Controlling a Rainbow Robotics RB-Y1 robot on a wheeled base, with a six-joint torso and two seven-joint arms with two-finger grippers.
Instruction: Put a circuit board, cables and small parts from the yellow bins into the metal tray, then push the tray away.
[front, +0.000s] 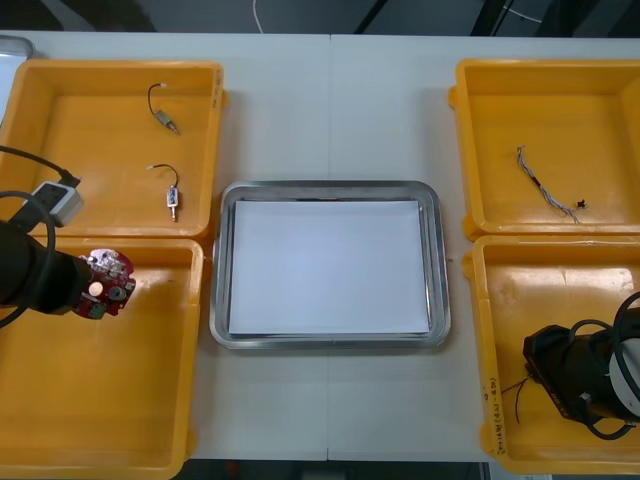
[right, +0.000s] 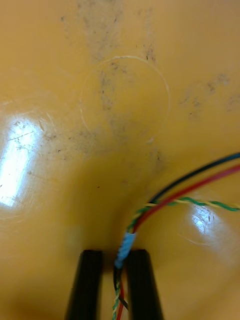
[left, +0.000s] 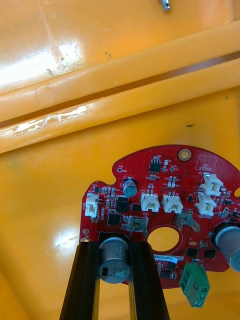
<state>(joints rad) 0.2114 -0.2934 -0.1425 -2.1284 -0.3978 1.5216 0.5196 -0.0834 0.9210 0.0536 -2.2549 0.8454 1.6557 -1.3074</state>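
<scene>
My left gripper (left: 116, 280) is shut on a grey can-shaped part of the round red circuit board (left: 165, 200). In the front view the board (front: 106, 283) hangs just above the near-left yellow bin (front: 120, 420), near its far wall. My right gripper (right: 117, 282) sits low in the near-right yellow bin (front: 560, 265), closing on a red and yellow cable (right: 125, 247) at its blue sleeve. Red, black and yellow-green strands trail away from the fingers across the bin floor. The metal tray (front: 330, 187), white inside, lies between the bins with nothing in it.
The far-left bin (front: 215, 120) holds two small metal parts (front: 172, 197) with short black leads. A twisted blue and white cable (front: 545, 187) lies in the far-right bin (front: 470, 130). Bare table shows beyond the tray.
</scene>
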